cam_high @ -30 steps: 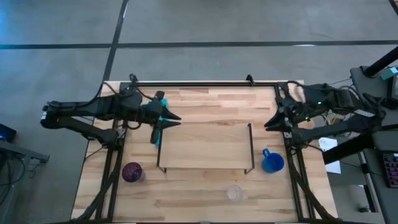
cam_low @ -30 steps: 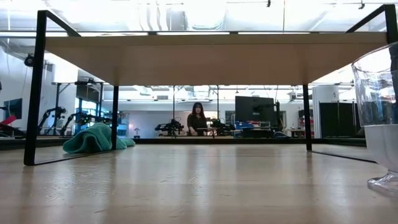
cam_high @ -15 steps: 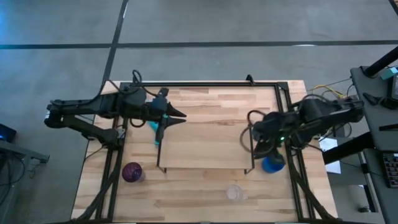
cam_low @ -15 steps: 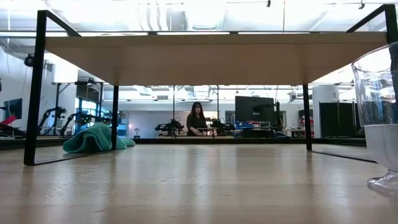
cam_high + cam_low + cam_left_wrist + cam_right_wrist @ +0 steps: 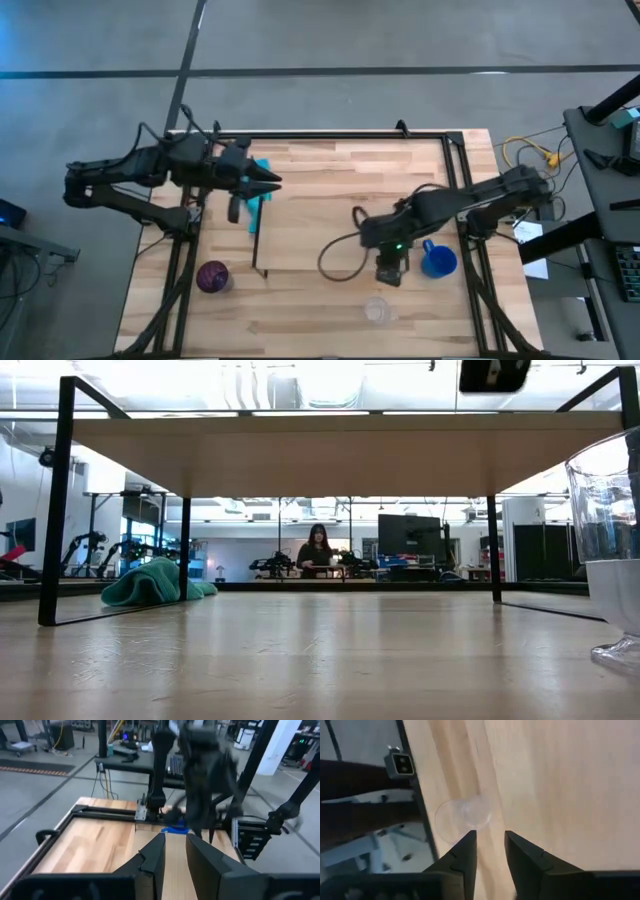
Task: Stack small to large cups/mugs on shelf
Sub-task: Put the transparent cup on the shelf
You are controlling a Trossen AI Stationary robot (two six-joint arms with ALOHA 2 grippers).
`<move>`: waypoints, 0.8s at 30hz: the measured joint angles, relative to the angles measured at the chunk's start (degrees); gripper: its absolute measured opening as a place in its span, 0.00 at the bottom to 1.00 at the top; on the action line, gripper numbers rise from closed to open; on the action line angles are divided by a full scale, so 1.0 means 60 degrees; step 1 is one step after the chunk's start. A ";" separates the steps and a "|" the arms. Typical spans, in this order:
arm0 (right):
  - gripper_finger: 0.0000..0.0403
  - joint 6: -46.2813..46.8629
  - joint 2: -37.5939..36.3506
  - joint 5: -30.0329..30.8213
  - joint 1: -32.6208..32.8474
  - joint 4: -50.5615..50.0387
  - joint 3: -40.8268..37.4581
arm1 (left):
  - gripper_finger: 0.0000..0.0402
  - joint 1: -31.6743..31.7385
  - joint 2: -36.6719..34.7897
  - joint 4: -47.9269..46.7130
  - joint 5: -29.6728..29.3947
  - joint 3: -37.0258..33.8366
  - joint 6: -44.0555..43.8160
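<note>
In the high view the shelf stands mid-table on its wire legs. The clear glass cup stands on the table near the near edge, and it also shows in the right wrist view as the glass cup and in the low view as the glass cup. The blue mug stands right of the shelf, and the purple cup stands to its left. My right gripper, its fingers close together, points down over the shelf's near right corner, just short of the glass cup. My left gripper hovers nearly closed over the teal cloth.
The teal cloth lies by the shelf's far left leg. A cable loops from my right arm over the shelf board. The table's black frame runs along the far edge. A person sits far behind the table.
My right arm has swung out from the table's right edge, crossed the shelf's right end, and moved toward the near edge. Its gripper now points down close to the glass cup. A dark part of it has come into the top of the low view. No cup has moved.
</note>
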 joint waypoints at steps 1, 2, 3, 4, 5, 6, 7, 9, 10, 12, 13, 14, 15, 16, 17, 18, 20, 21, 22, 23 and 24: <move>0.25 0.0165 0.0221 -0.0222 0.0000 0.0019 0.0000 | 0.16 -0.0001 -0.0112 -0.0014 0.0011 0.0000 0.0022; 0.26 0.0331 0.0427 -0.0491 0.0004 0.0068 0.0000 | 0.16 -0.0001 -0.0241 -0.0098 0.0018 0.0000 0.0028; 0.26 0.0527 0.0596 -0.0781 0.0014 0.0166 0.0000 | 0.16 -0.0001 -0.0347 -0.0237 0.0019 0.0000 0.0029; 0.26 0.0714 0.0768 -0.1084 0.0017 0.0360 0.0000 | 0.16 -0.0001 -0.0431 -0.0360 0.0019 -0.0001 0.0033; 0.26 0.0873 0.0896 -0.1373 0.0040 0.0591 0.0000 | 0.16 -0.0001 -0.0503 -0.0482 0.0021 -0.0004 0.0032; 0.26 0.1040 0.1008 -0.1586 0.0062 0.0850 0.0000 | 0.16 -0.0001 -0.0587 -0.0615 0.0022 -0.0007 0.0034; 0.26 0.1185 0.1088 -0.1746 0.0105 0.1142 0.0008 | 0.16 -0.0001 -0.0680 -0.0787 0.0022 -0.0020 0.0032; 0.26 0.1255 0.1198 -0.1845 0.0244 0.1477 0.0209 | 0.16 -0.0001 -0.0828 -0.1043 0.0022 -0.0026 0.0036; 0.26 0.1254 0.1247 -0.1833 0.0326 0.1555 0.0361 | 0.16 -0.0001 -0.0915 -0.1123 0.0022 -0.0026 0.0036; 0.26 0.1254 0.1309 -0.1510 0.0518 0.1555 0.0730 | 0.16 -0.0001 -0.1039 -0.1246 0.0022 -0.0086 0.0029; 0.26 0.1257 0.1327 -0.1212 0.0628 0.1502 0.0925 | 0.16 -0.0001 -0.1069 -0.1242 0.0022 -0.0105 0.0029; 0.26 0.1286 0.1347 -0.1014 0.0727 0.1454 0.1108 | 0.16 -0.0001 -0.1091 -0.1248 0.0022 -0.0113 0.0027; 0.26 0.1331 0.1350 -0.0852 0.0821 0.1432 0.1278 | 0.16 -0.0001 -0.1105 -0.1271 0.0022 -0.0117 0.0025; 0.26 0.1383 0.1350 -0.0742 0.0920 0.1434 0.1432 | 0.16 -0.0001 -0.1107 -0.1302 0.0022 -0.0117 0.0025; 0.26 0.1413 0.1350 -0.0680 0.1017 0.1424 0.1553 | 0.16 -0.0001 -0.1092 -0.1318 0.0022 -0.0116 0.0025; 0.26 0.1430 0.1350 -0.0567 0.1128 0.1356 0.1655 | 0.16 -0.0001 -0.1079 -0.1298 0.0022 -0.0110 0.0025; 0.26 0.1425 0.1353 -0.0028 0.1419 0.0974 0.1840 | 0.16 -0.0001 -0.1051 -0.1312 0.0022 -0.0113 0.0022; 0.26 0.1429 0.1357 0.0321 0.1564 0.0679 0.1895 | 0.16 -0.0001 -0.0995 -0.1301 0.0022 -0.0113 0.0021; 0.26 0.1441 0.1357 0.0668 0.1707 0.0373 0.1938 | 0.16 -0.0001 -0.0950 -0.1297 0.0022 -0.0113 0.0020; 0.26 0.1518 0.1357 0.0977 0.1834 0.0079 0.1969 | 0.16 -0.0001 -0.0923 -0.1301 0.0022 -0.0113 0.0018; 0.26 0.1714 0.1357 0.1219 0.1960 -0.0169 0.1978 | 0.16 -0.0001 -0.0870 -0.1305 0.0022 -0.0117 0.0018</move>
